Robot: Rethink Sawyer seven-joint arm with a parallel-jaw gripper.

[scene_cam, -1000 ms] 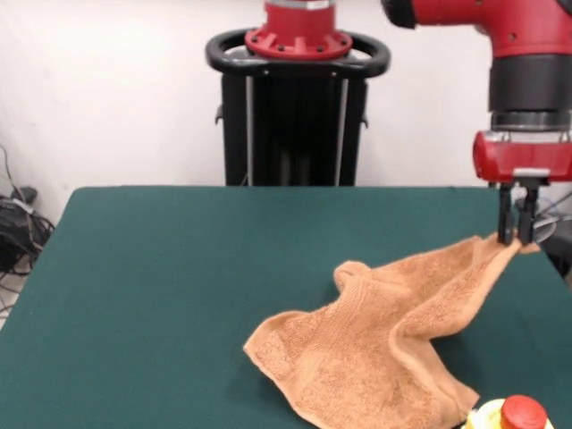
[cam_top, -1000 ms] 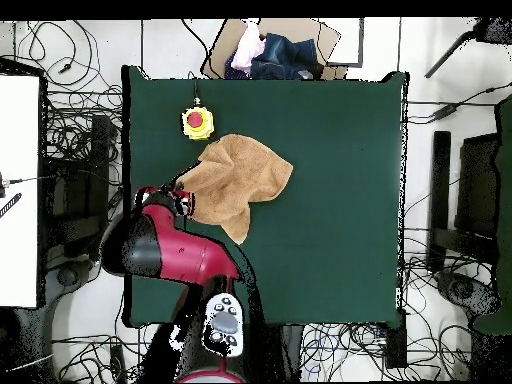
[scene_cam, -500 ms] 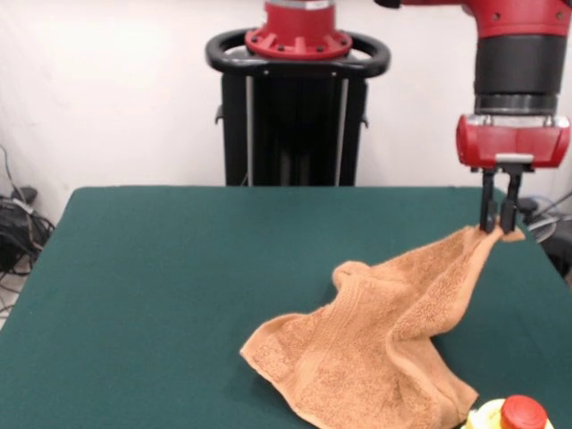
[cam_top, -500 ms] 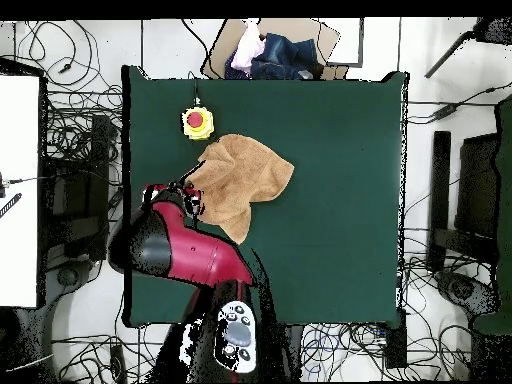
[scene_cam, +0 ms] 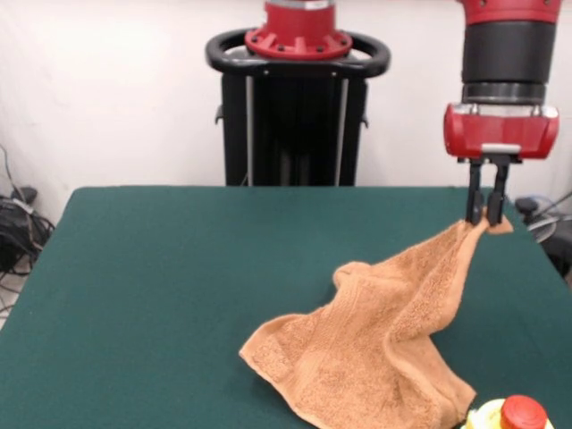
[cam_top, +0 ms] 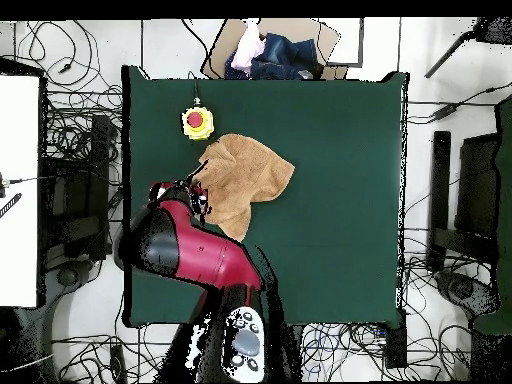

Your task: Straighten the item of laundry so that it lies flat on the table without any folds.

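The gripper (scene_cam: 483,217) is seen w/ its two dark fingers (scene_cam: 472,198) pointing straight down, jaws pinched together on one corner of the towel (scene_cam: 371,357); a small tab of cloth sticks out just past the fingers on the pic's right. That corner is held up off the table (scene_cam: 161,286), so the towel hangs from the jaws & slopes down to the pic's left and toward the camera, where the bulk of it rests on the green cloth. The resting part is rumpled: a raised fold is seen approx. mid-towel, and the lower edge lies spread near the table's near edge. In the front view a yellow base w/ red button (scene_cam: 521,415) is seen at the bottom right, just beside the towel's near corner; whether they touch can't be told. In the overhead view the towel (cam_top: 245,182) lies in the table's (cam_top: 340,200) left half, the red arm (cam_top: 195,255) covering its lower-left corner, and the button (cam_top: 197,121) sits just above the towel's upper-left edge. The gripper itself is mostly hidden under the arm there.
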